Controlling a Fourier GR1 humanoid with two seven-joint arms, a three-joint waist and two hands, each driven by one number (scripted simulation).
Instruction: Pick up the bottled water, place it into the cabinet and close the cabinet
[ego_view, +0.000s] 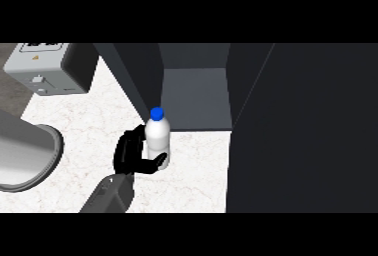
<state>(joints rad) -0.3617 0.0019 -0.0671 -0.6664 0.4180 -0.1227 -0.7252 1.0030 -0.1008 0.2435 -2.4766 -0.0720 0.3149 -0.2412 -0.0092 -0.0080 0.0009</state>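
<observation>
Far left I see a grey pot (26, 155) on the white tabletop (88, 125), and a grey toaster (48, 67) sits at the upper left. Near the middle I have my left hand (131, 155) curled round the water bottle (157, 137), thumb across its lower part. The bottle is upright, blue cap (156, 113) on top, just in front of the open cabinet (196, 97). The dark cabinet door (303, 130) fills the right side. I can't find my right hand anywhere in view.
</observation>
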